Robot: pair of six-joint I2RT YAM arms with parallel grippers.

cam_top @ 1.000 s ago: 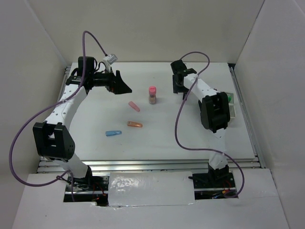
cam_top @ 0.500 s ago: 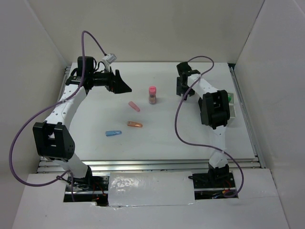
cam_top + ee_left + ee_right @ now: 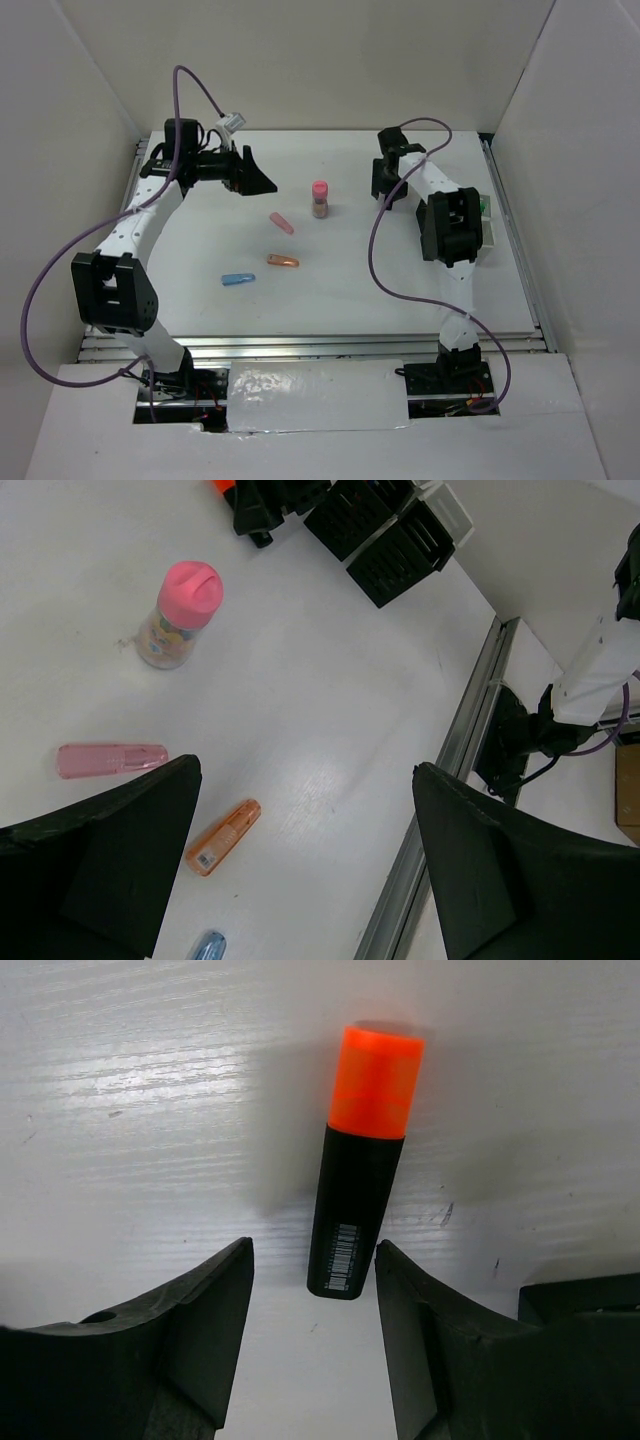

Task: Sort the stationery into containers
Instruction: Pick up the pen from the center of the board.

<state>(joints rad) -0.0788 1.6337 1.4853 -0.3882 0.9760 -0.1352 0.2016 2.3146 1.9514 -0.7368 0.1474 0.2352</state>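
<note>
My right gripper (image 3: 314,1260) is open and low over the table, its fingers on either side of the black end of an orange/black highlighter (image 3: 358,1170) that lies flat. In the top view the right gripper (image 3: 385,186) is at the back right. My left gripper (image 3: 252,177) is open and empty at the back left, above the table (image 3: 305,810). A pink-capped stubby cylinder (image 3: 320,198) stands upright at the centre back. A pink cap piece (image 3: 282,223), an orange one (image 3: 283,261) and a blue one (image 3: 238,279) lie loose. The black mesh cup is not visible.
The white-grey tray (image 3: 493,236) sits at the right edge behind the right arm's elbow, with something green (image 3: 483,206) in it. White walls enclose the table. A metal rail (image 3: 440,780) runs along the table's edge.
My right gripper has shifted a little to the right near the back of the table. The left arm and the loose pieces have not moved.
</note>
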